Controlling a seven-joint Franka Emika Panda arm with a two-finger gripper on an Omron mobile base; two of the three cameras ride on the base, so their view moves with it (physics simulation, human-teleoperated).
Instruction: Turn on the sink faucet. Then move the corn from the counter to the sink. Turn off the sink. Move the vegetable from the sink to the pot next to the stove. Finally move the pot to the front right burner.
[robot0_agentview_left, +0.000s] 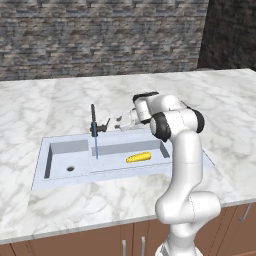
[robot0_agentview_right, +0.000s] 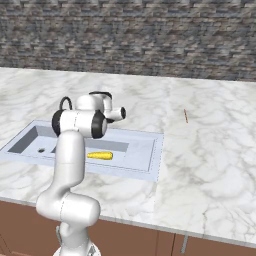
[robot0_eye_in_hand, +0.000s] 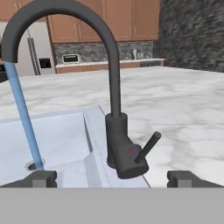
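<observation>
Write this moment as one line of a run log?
faucet: running | corn: in sink's wide basin | gripper: open, facing faucet lever | next: probably shut off water

Black faucet (robot0_agentview_left: 93, 121) upright on counter (robot0_agentview_left: 60, 97) behind sink (robot0_agentview_left: 55, 175), arched spout over divider, blue stream (robot0_eye_in_hand: 25, 127) running into basin. Side lever (robot0_eye_in_hand: 148, 147) tilted up, away from body. Yellow corn (robot0_agentview_left: 138, 158) lying flat in wide compartment, well clear of stream. Sink pale blue-grey, two compartments, sunk in white marble counter.

The tool (robot0_eye_in_hand: 112, 177) faces the sink faucet (robot0_eye_in_hand: 118, 131) — its lever (robot0_eye_in_hand: 148, 148) stands unobstructed, bare counter (robot0_eye_in_hand: 192, 113) beside it.
</observation>
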